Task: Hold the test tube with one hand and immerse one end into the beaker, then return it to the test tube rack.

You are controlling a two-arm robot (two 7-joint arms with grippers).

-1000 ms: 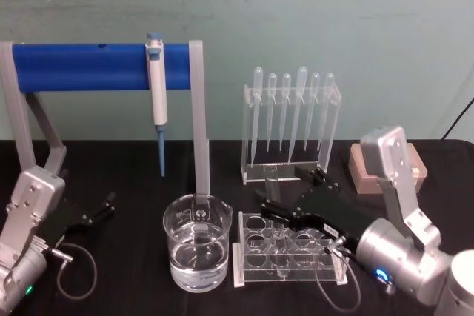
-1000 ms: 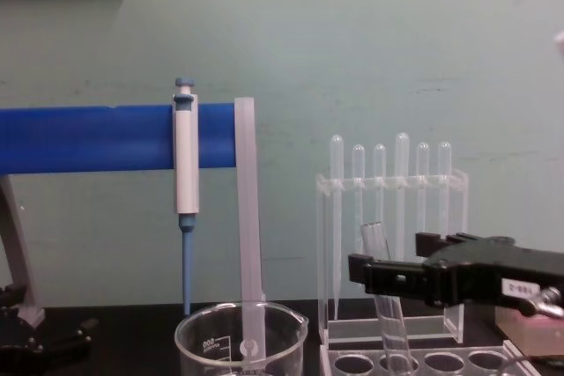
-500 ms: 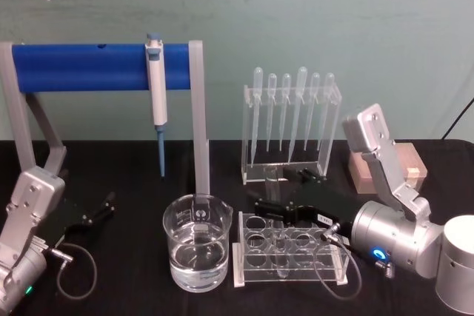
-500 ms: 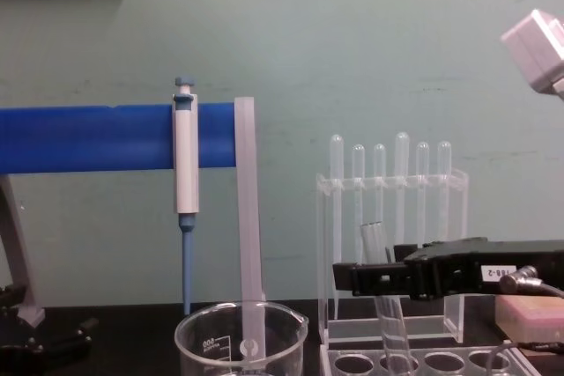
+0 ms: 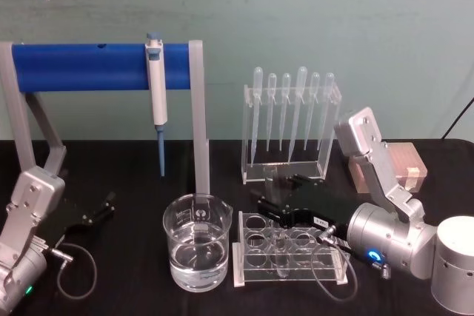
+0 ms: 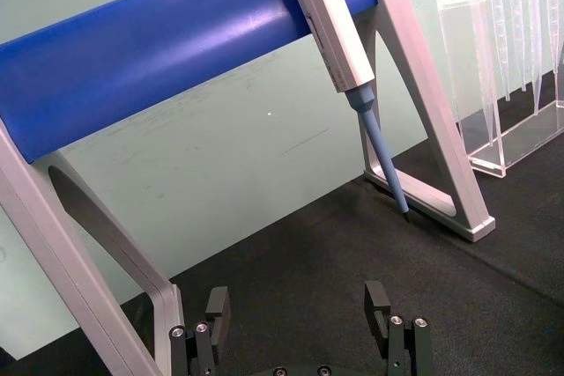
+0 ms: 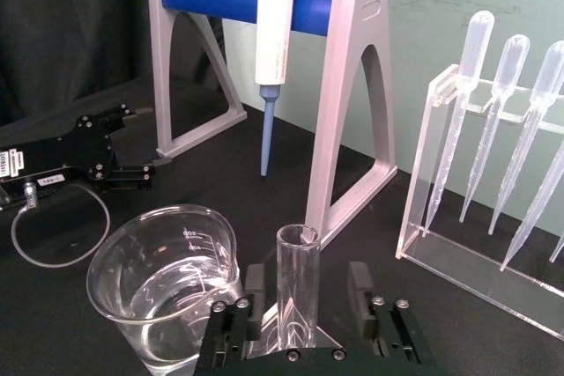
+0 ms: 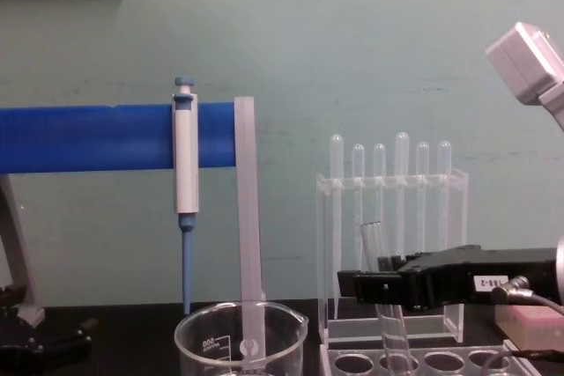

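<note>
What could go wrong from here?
The test tube leans in the rack between the open fingers of the right tool, so closing could pinch it crooked. The beaker stands close beside the rack, so a low carry might strike its rim. The left tool lies parked far left.

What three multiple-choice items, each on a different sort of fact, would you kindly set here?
1. Where is the test tube? A) in the air B) in the test tube rack C) lying flat
2. How many pipettes hang in the clear stand? A) four B) six C) eight
3. How are the right gripper's jaws? A) open, either side of the tube B) shut on it C) shut on nothing
1 B: it stands in a rack hole. 2 B: six bulbs line its top. 3 A: gaps show beside the tube. The left gripper lies parked at left.
</note>
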